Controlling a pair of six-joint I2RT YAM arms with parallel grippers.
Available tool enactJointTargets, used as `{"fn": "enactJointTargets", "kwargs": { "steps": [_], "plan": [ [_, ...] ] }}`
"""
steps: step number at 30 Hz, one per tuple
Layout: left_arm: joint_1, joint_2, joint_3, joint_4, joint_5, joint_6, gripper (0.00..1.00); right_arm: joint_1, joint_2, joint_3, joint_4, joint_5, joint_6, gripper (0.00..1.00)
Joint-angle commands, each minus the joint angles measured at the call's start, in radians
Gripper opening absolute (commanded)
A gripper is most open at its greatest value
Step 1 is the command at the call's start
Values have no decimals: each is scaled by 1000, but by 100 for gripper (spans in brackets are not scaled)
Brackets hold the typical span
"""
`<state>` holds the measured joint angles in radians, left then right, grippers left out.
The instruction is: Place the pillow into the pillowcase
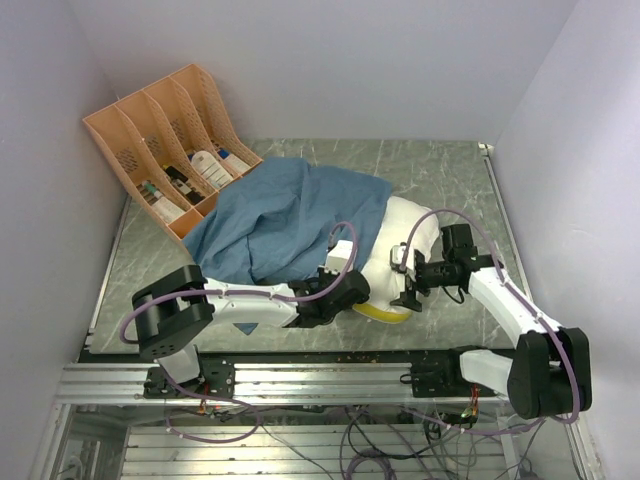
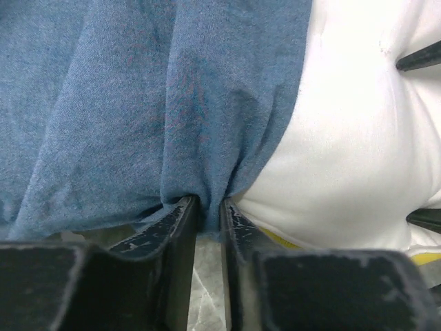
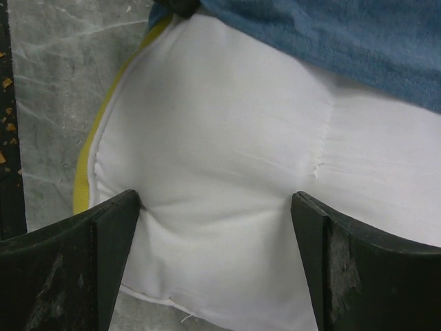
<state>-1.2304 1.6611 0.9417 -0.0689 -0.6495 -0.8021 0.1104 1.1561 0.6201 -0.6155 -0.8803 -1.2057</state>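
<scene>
The blue pillowcase [image 1: 285, 215] lies wrinkled across the table's middle and covers most of the cream-white pillow [image 1: 418, 232]. The pillow's right end sticks out, with its yellow edge [image 1: 385, 312] at the front. My left gripper [image 1: 345, 290] is shut on the pillowcase's near hem [image 2: 207, 158], right beside the pillow [image 2: 358, 138]; blue cloth is pinched between the jaws [image 2: 210, 207]. My right gripper [image 1: 408, 275] is open wide, its fingers [image 3: 117, 227] pressed into the pillow's exposed end [image 3: 220, 124], with the pillowcase edge [image 3: 344, 34] beyond.
An orange slotted file organiser [image 1: 165, 140] holding bottles stands at the back left, touching the pillowcase. Grey walls close in on three sides. A metal rail [image 1: 330, 385] runs along the near table edge. Bare marble table [image 1: 450, 165] shows at the back right.
</scene>
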Motion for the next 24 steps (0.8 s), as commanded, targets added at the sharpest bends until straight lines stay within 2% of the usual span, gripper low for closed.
{"fn": "enactJointTargets", "kwargs": {
  "steps": [1,4,7,8,10,12,13,16,18,21,23,24],
  "plan": [
    [3,1,43,-43,-43,-10,23,23,27,-17,111,96,81,90],
    [2,-37,38,-49,-2,4,12,63,49,-25,164,141,124,85],
    [2,-94,40,-42,62,31,7,111,92,-13,209,177,182,72],
    [2,-111,45,-38,90,44,7,121,114,1,218,171,208,64],
    [2,-142,63,-30,169,76,7,134,185,47,211,132,259,40],
    [2,-164,96,-38,235,109,7,136,258,127,197,71,342,12],
    [2,-173,120,-48,266,127,7,136,292,166,200,36,395,1],
    [2,-196,164,-81,322,162,7,132,334,257,307,-61,644,0],
    [2,-208,182,-116,324,180,7,119,319,294,499,-106,893,0],
    [11,-223,192,-130,343,195,7,96,272,267,1044,-16,1355,0],
    [34,-221,205,-71,424,200,7,116,276,198,1344,109,1589,0],
    [46,-211,221,-33,473,204,7,139,292,160,1438,133,1685,0]
  ]
}}
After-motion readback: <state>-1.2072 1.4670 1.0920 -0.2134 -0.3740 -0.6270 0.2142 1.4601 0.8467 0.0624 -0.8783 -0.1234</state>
